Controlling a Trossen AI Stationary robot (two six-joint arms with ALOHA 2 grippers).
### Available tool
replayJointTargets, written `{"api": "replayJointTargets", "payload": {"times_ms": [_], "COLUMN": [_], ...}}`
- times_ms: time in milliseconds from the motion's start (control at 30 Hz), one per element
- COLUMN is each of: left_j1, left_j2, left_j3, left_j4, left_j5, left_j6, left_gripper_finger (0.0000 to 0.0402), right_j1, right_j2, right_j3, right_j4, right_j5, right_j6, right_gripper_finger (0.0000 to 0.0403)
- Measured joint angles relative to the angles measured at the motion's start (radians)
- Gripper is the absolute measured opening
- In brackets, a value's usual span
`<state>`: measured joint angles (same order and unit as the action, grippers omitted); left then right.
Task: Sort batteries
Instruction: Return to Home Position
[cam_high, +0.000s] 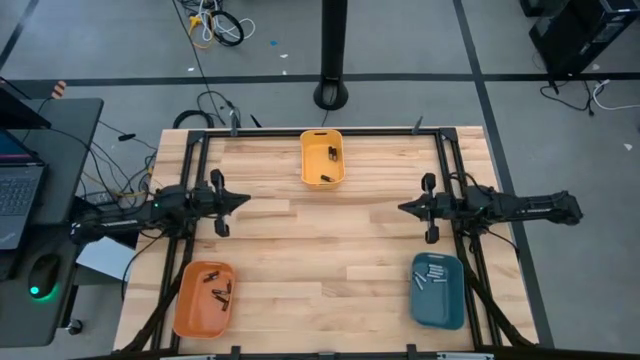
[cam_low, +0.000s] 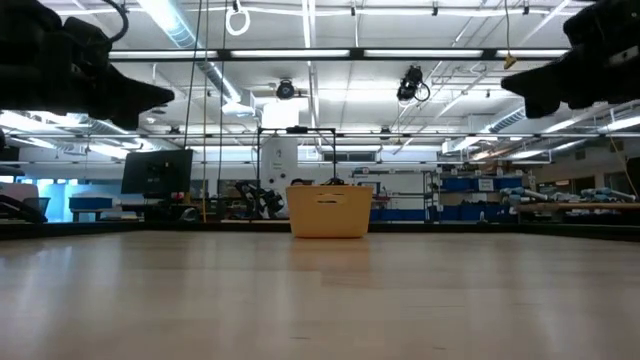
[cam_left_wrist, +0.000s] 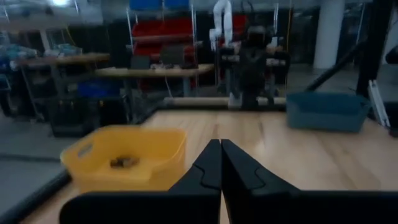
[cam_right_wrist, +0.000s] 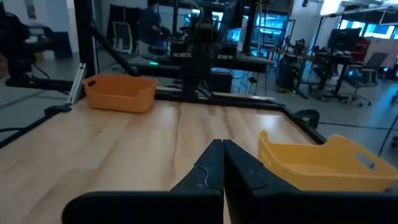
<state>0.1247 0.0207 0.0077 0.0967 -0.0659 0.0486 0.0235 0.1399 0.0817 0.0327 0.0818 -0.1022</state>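
Getting home cleanly means drawing the left gripper (cam_high: 243, 202) and right gripper (cam_high: 403, 208), jaws together and empty, straight back, high above the yellow bin (cam_high: 304, 160), orange bin (cam_high: 195, 312) and blue bin (cam_high: 438, 308).

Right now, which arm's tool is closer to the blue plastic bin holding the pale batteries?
Right. The right tool hangs over the table close beside the blue plastic bin, on the same side. The left tool is far across the table on the other side.
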Motion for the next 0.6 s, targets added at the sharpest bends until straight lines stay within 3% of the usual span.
{"api": "replayJointTargets", "payload": {"times_ms": [167, 267, 400, 467, 600], "left_j1": [-0.002, -0.003, -0.002, -0.001, 0.009], "left_j2": [-0.020, -0.021, -0.021, -0.021, -0.021], "left_j3": [0.001, 0.004, 0.014, 0.000, 0.000], "left_j4": [-0.082, -0.094, -0.120, -0.083, -0.069], "left_j5": [-0.008, 0.033, 0.027, 0.007, 0.017], "left_j6": [-0.024, -0.026, -0.002, 0.017, 0.029], "left_gripper_finger": [0.0006, 0.0006, 0.0006, 0.0006, 0.0006], "right_j1": [0.000, 0.008, 0.010, -0.002, -0.060], "right_j2": [-0.140, -0.136, -0.137, -0.137, -0.136], "right_j3": [-0.071, -0.037, -0.033, -0.072, -0.075], "right_j4": [-0.016, -0.083, -0.116, -0.015, -0.016], "right_j5": [-0.016, -0.031, 0.046, -0.004, -0.106], "right_j6": [0.031, 0.024, 0.026, 0.003, 0.003], "right_gripper_finger": [0.0007, 0.0007, 0.0007, 0.0007, 0.0007]}}
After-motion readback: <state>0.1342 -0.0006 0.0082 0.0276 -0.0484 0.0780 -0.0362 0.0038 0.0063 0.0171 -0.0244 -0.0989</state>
